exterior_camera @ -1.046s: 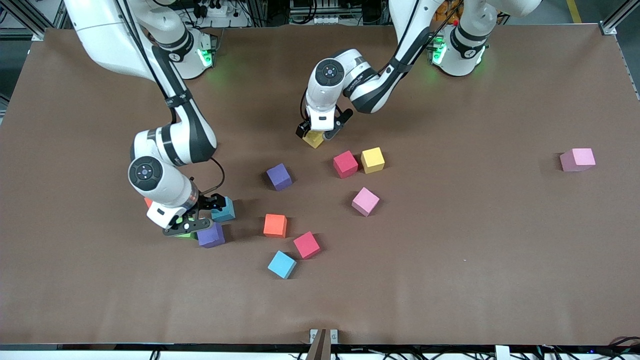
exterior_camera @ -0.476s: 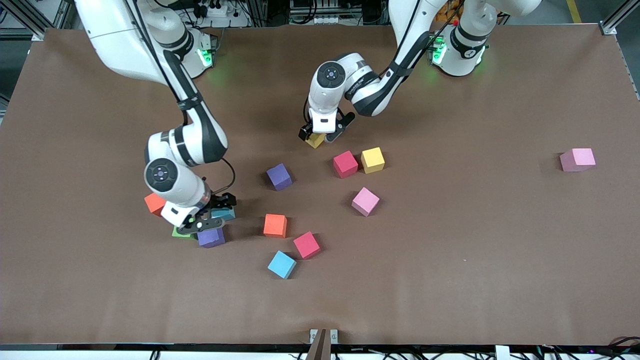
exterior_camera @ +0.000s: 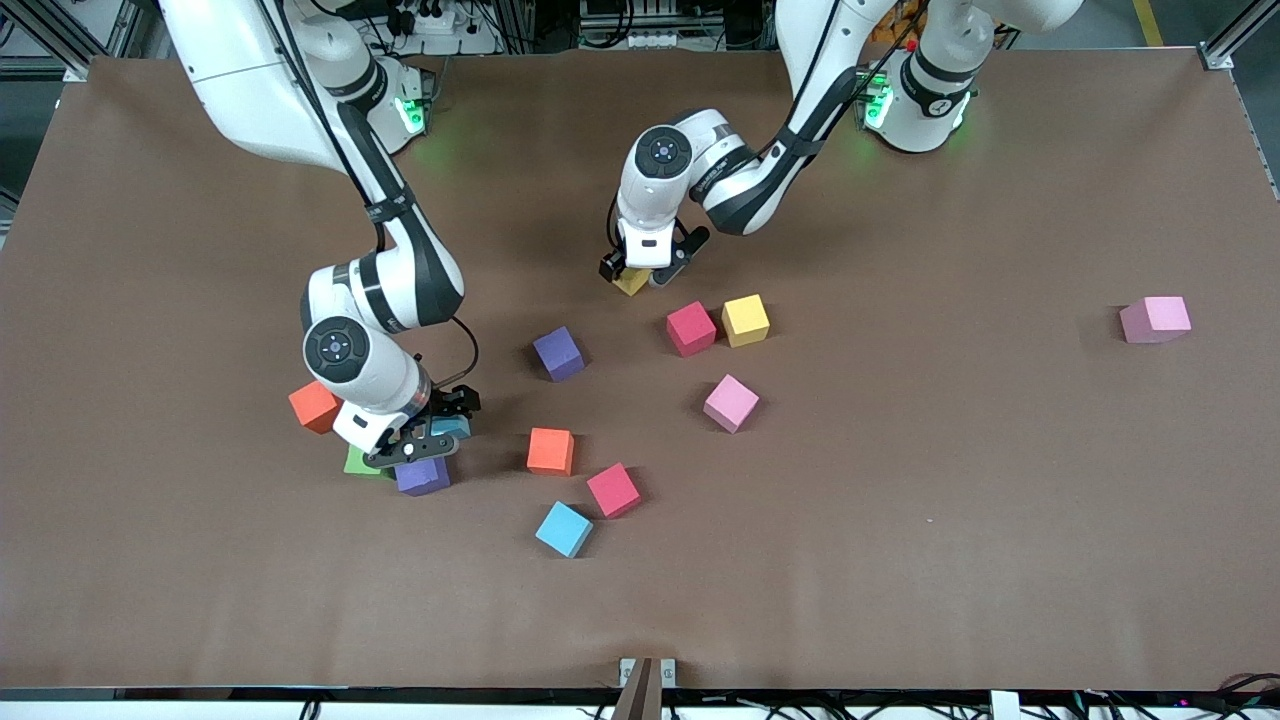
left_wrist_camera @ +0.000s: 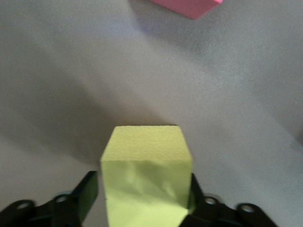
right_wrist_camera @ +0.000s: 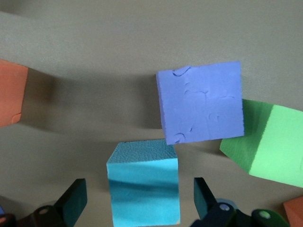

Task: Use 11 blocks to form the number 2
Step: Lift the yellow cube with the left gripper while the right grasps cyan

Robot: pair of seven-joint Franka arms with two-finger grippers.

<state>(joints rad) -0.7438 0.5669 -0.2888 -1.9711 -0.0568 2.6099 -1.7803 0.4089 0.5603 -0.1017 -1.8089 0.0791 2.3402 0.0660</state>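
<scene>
On the table (exterior_camera: 900, 550), left hand (exterior_camera: 641, 273) starts closing around yellow block (left_wrist_camera: 144, 175); right hand (exterior_camera: 425, 440) spread over blue block (right_wrist_camera: 143, 182).

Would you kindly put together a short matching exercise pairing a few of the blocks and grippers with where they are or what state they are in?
Column one:
1. left gripper
2. right gripper
3. lone pink block
4. green block

Column two:
A. rests alone toward the left arm's end of the table
B. open, straddling a teal block
C. starting to close around a yellow block
D. lies beside a purple block, partly hidden by an arm

Pairs: 1-C, 2-B, 3-A, 4-D
</scene>
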